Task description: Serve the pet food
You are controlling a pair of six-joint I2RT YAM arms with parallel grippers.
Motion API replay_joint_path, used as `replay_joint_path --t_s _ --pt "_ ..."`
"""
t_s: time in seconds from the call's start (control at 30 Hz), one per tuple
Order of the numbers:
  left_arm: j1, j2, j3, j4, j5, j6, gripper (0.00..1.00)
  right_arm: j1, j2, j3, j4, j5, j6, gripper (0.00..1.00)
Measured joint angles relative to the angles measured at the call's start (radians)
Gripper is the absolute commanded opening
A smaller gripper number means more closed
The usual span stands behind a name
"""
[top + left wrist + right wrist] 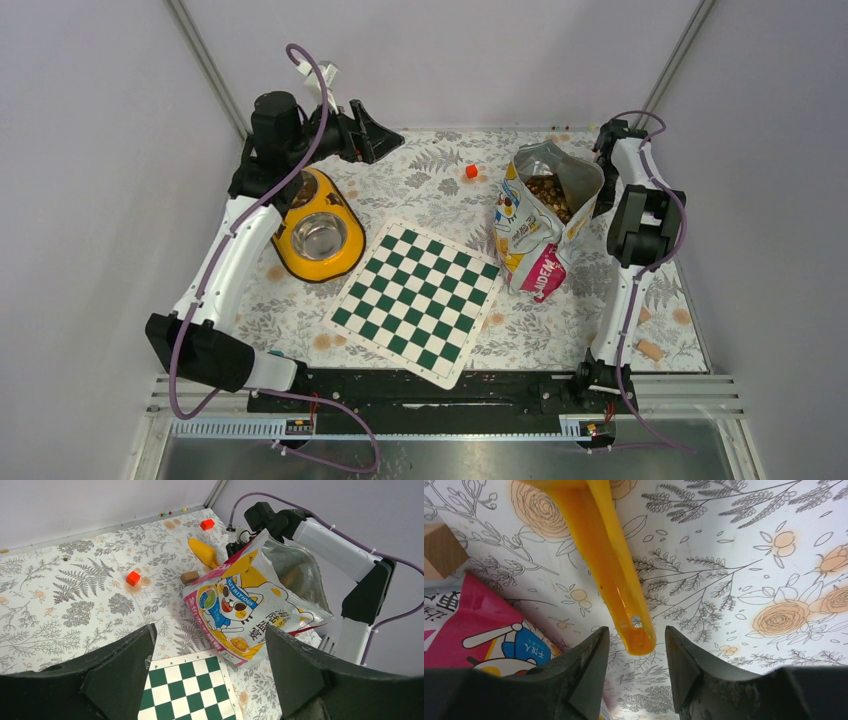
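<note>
Right jaws stand apart, straddling the handle tip of the yellow scoop (609, 565) on the table (749, 555) beside the bag (530, 240) of pet food (550, 195). Left jaws gape wide near the yellow bowl (318, 235).

Overhead and left-wrist views share the bag (541, 222) (right-wrist closest)

On my feed, both arms wear white shells with black joint housings: left arm (235, 250), right arm (640, 225). A purple cable (171, 375) loops along each one. My right gripper (635, 632) has matte black, wedge-shaped fingers (584, 680).
</note>
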Motion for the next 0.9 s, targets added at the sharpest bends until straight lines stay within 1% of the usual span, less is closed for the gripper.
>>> replay_joint_path --t_s 0.07,0.1,0.13,0.17,0.2,0.27,0.43,0.5,0.67,0.8,0.9 --pt "0.0 0.006 0.008 0.0 0.0 0.002 0.82 0.006 0.003 0.002 -0.015 0.0 -0.003 0.51" --pt "0.0 0.008 0.011 0.001 -0.001 0.003 0.82 0.009 0.004 0.002 -0.021 0.0 -0.003 0.48" --pt "0.0 0.009 0.015 0.001 -0.001 0.004 0.82 0.011 0.005 0.002 -0.028 0.0 -0.003 0.44" --pt "0.0 0.009 0.018 0.001 -0.002 0.006 0.82 0.012 0.005 0.002 -0.035 0.0 -0.003 0.36" --pt "0.0 0.009 0.02 0.001 -0.003 0.008 0.82 0.013 0.006 0.002 -0.04 0.001 -0.003 0.31" --pt "0.0 0.009 0.023 0.002 -0.005 0.014 0.82 0.015 0.006 0.002 -0.05 0.005 -0.004 0.22" --pt "0.0 0.009 0.024 0.001 -0.009 0.024 0.82 0.017 0.007 0.002 -0.058 0.026 0.002 0.09" --pt "0.0 0.009 0.024 0.001 -0.01 0.025 0.82 0.017 0.007 0.005 -0.059 0.033 0.002 0.06" --pt "0.0 0.009 0.024 0.001 -0.011 0.025 0.82 0.017 0.006 0.018 -0.064 0.03 0.002 0.06" --pt "0.0 0.009 0.024 0.001 -0.012 0.024 0.82 0.017 -0.005 0.063 -0.077 -0.003 0.009 0.05" --pt "0.0 0.009 0.024 0.001 -0.015 0.024 0.82 0.017 -0.031 0.125 -0.1 -0.031 0.019 0.05"
